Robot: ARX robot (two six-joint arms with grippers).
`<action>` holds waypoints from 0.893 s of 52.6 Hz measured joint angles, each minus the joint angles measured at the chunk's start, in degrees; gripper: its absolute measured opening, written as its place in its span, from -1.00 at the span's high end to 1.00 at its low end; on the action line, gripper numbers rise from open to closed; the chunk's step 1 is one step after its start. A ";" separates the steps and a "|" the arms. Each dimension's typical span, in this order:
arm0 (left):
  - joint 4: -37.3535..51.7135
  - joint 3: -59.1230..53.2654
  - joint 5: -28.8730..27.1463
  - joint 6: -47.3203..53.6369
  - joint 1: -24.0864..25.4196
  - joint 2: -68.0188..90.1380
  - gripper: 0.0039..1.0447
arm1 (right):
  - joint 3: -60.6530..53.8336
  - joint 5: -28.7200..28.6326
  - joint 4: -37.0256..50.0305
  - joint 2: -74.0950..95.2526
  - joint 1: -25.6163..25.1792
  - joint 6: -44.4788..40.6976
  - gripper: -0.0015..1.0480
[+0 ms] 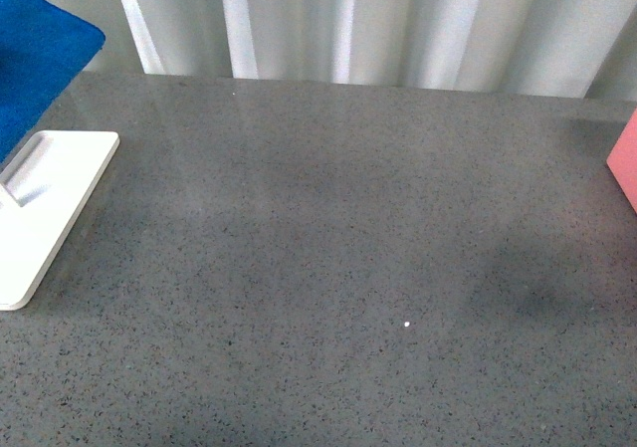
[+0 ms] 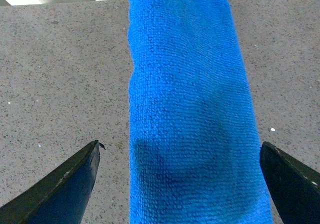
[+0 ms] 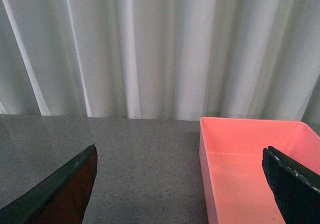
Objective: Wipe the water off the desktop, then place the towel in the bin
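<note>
The towel lay at the far left corner of the desktop, the left gripper spread wide astride it. The right gripper gaped empty by the bin. Closing might pinch only the top fold, letting the floppy cloth slip.

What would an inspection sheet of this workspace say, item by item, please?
Surface: grey speckled desktop, no clear puddle seen; a darker patch at right, cannot tell if wet.
Job's things: blue towel at far left; pink bin at right edge, empty where visible.
Clutter: white board at left.
Grippers: left gripper open, straddling the towel; right gripper open, facing the bin.
Cables: nothing seen.
Surroundings: pale pleated curtain behind.
</note>
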 joint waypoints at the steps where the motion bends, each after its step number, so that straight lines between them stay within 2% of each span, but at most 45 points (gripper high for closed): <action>1: 0.85 -0.11 -0.35 0.28 0.00 0.28 -0.87 | 0.00 0.00 0.00 0.00 0.00 0.00 -0.86; 9: 4.50 -1.22 -0.55 1.27 -0.11 1.01 -0.87 | 0.00 0.02 0.00 0.02 0.00 0.00 -0.86; 40: 6.23 -4.55 -1.60 3.50 -1.22 2.23 -0.87 | 0.00 0.02 0.00 0.00 -0.02 0.00 -0.86; 42: 6.23 -4.66 -1.60 3.69 -1.27 2.32 -0.81 | 0.00 0.02 0.00 0.02 0.00 0.00 -0.86; 47: 6.23 -4.72 -1.51 3.69 -1.27 2.62 -0.43 | 0.00 0.00 0.00 0.00 0.00 0.00 -0.86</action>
